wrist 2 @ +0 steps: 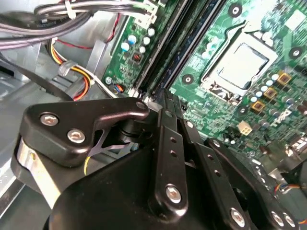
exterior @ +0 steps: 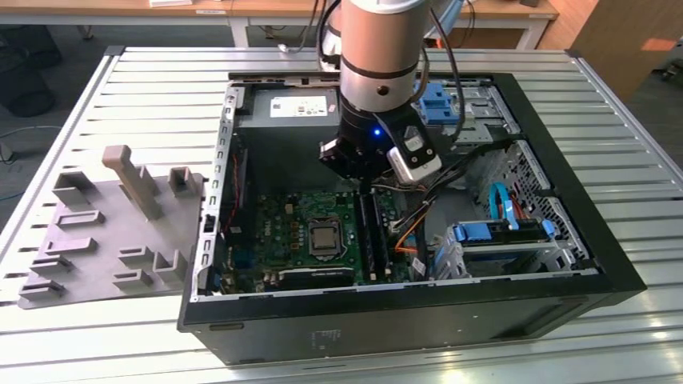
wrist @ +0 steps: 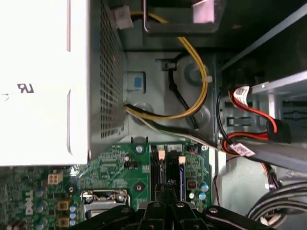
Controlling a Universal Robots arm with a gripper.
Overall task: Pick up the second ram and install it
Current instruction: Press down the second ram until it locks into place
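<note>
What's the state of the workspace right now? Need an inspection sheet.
Surface: slatted metal table, carrying an open PC case.
Job's things: green motherboard; memory slots below the tool; cannot tell if a stick is seated. Grey holder tray on the exterior view's left.
Clutter: nothing seen.
Grippers: tool down inside the case at the slots' end.
Cables: yellow cable, red cable, blue cable, all inside the case.
Surroundings: wooden desks behind.
</note>
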